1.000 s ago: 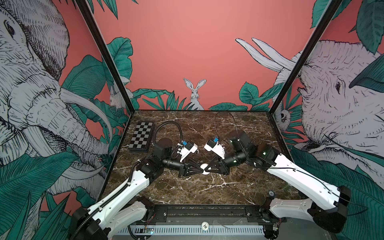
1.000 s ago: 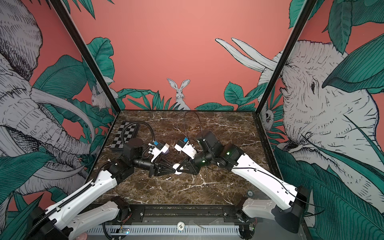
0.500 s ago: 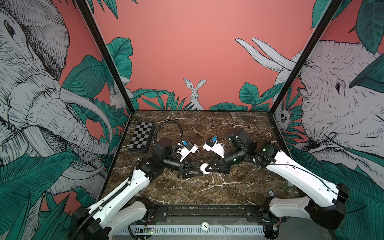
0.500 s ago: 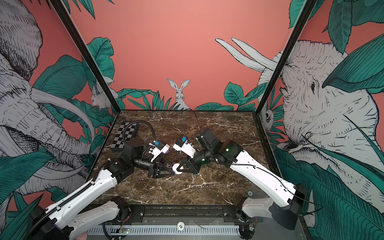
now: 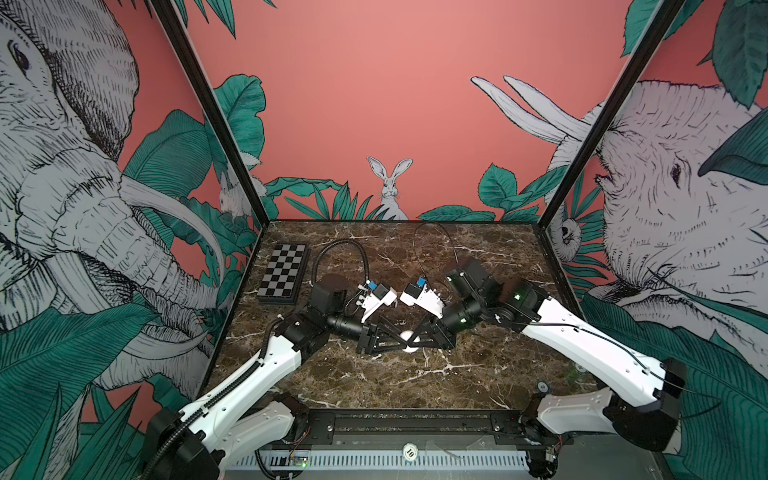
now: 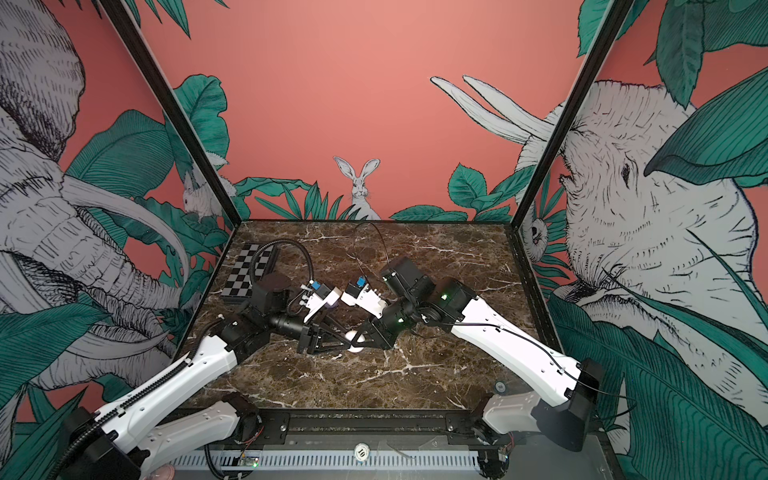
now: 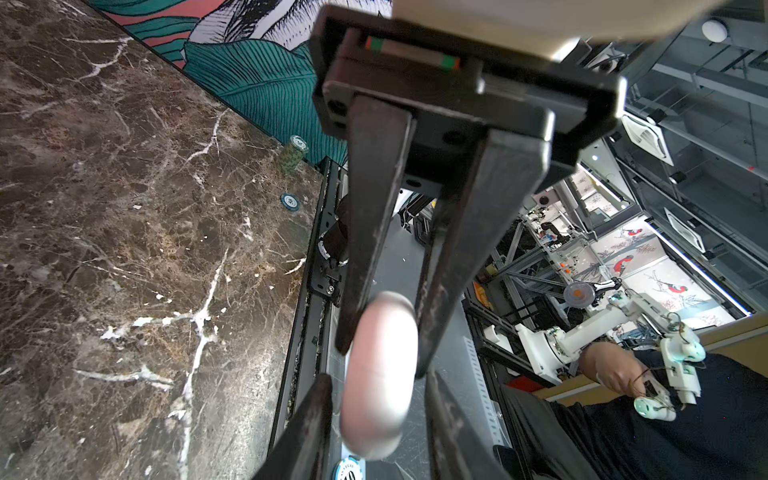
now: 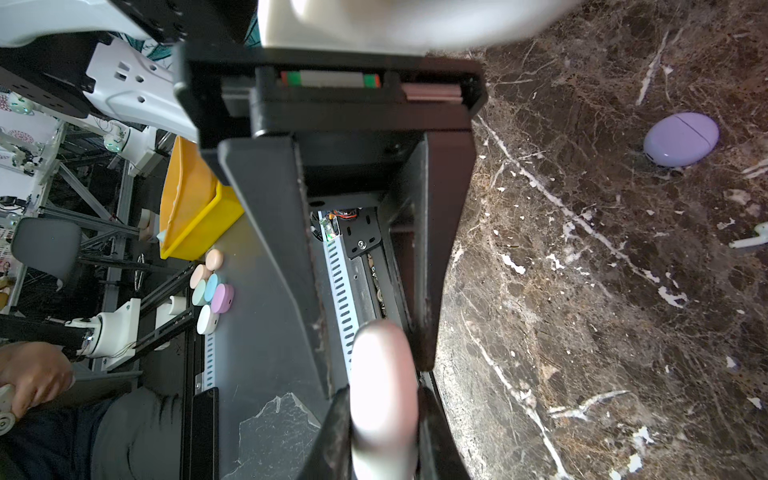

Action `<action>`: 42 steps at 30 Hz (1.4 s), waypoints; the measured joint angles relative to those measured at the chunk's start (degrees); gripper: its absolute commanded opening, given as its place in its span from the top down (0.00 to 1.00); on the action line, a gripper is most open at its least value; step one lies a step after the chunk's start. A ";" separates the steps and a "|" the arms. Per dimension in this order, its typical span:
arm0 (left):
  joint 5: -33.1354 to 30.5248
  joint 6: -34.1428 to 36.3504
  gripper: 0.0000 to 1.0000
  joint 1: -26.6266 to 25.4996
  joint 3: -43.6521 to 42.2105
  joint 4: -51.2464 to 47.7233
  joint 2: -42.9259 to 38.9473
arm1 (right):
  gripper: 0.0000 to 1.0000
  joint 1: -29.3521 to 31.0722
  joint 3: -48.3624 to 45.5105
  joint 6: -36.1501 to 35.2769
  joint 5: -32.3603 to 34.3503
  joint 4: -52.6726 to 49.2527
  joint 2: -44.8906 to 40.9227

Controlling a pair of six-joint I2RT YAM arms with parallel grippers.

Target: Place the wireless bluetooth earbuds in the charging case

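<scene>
White charging case: in both top views it is a small white blob at mid-table, where the two tools meet tip to tip. It is too small there to tell whether its lid is up.
Left gripper: its own wrist view shows two dark fingers narrowly parted, with the case between their tips, one finger to each flat face. Whether they press the case or only flank it cannot be told.
Right gripper: it is nearly closed and pinches the same case from the opposite side. The case looks pale and blurred at its tips, and the other tool's fingertips enter from the frame edge.
White earbud: only the right wrist view shows it. It lies on the marble table, cut off by the frame edge and well apart from the held case.
Lilac case: it sits closed on the marble. It is seen in the right wrist view alone and cannot be made out in either top view.
Checkerboard: it shows in the top views only, at the far left of the table.
Poker chips: the left wrist view shows a short stack near the table's edge.
Yellow bin: it stands off the table and shows in the right wrist view only, with a cluster of pastel round cases near it.
</scene>
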 measured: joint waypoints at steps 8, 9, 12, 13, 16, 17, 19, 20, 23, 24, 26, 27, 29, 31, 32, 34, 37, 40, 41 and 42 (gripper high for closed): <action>0.63 0.02 0.67 -0.48 0.00 -0.35 0.26 | 1.00 0.07 0.00 0.04 0.20 -0.22 -0.02; 0.74 0.07 0.67 -0.61 0.00 -0.39 0.42 | 1.00 0.07 0.00 0.09 0.22 -0.37 -0.02; 0.96 0.46 0.70 -0.92 0.00 -0.44 0.66 | 1.00 0.07 0.00 0.39 0.35 -0.66 -0.13; 1.09 0.68 0.70 -1.01 0.00 -0.42 0.68 | 1.00 0.07 -0.02 0.48 0.37 -0.66 -0.26; 1.25 0.98 0.70 -1.20 0.00 -0.61 0.72 | 1.00 0.13 -0.02 1.20 0.59 -0.11 -0.87; 1.27 1.05 0.69 -1.36 0.00 -0.87 0.72 | 1.00 0.22 -0.04 1.36 0.74 0.52 -1.03; 1.29 1.09 0.67 -1.57 0.00 -1.16 0.70 | 1.00 0.26 -0.04 1.73 0.98 1.68 -1.27; 1.31 1.16 0.67 -1.64 0.00 -1.38 0.66 | 1.00 0.26 -0.04 1.81 1.01 2.23 -1.31; 1.31 1.20 0.69 -1.84 0.00 -1.46 0.59 | 1.00 0.26 -0.07 2.03 0.87 3.48 -1.29; 1.31 1.25 0.69 -1.84 0.00 -1.49 0.59 | 1.00 0.26 -0.17 2.16 0.72 3.85 -1.29; 1.31 1.29 0.69 -1.86 0.00 -1.53 0.59 | 1.00 0.26 -0.46 2.36 0.35 4.39 -1.27; 1.31 1.31 0.69 -1.88 0.00 -1.53 0.59 | 1.00 0.26 -0.59 2.43 0.11 4.59 -1.27; 1.29 1.51 0.68 -1.88 0.00 -1.73 0.59 | 1.00 0.26 -0.85 2.45 -0.22 4.76 -1.20; 1.14 1.77 0.68 -1.88 0.02 -2.14 0.55 | 1.00 0.26 -1.03 2.34 -0.33 4.66 -1.14; 1.09 1.95 0.68 -1.88 0.02 -2.36 0.52 | 1.00 0.26 -1.03 2.10 -0.31 4.48 -1.11; 0.92 2.36 0.68 -1.88 0.07 -2.91 0.46 | 1.00 0.26 -1.03 1.62 -0.26 3.89 -1.11; 0.83 2.73 0.69 -1.88 0.11 -3.54 0.44 | 1.00 0.28 -1.03 1.09 -0.20 3.13 -1.11; 0.81 2.89 0.69 -1.88 0.11 -3.87 0.44 | 1.00 0.37 -1.03 0.72 -0.15 2.78 -1.11; 0.81 2.93 0.69 -1.88 0.11 -3.89 0.44 | 1.00 0.37 -1.03 0.61 -0.22 2.71 -1.09; 0.81 2.97 0.70 -1.88 0.13 -3.91 0.44 | 1.00 0.37 -1.03 0.61 -0.26 2.71 -1.07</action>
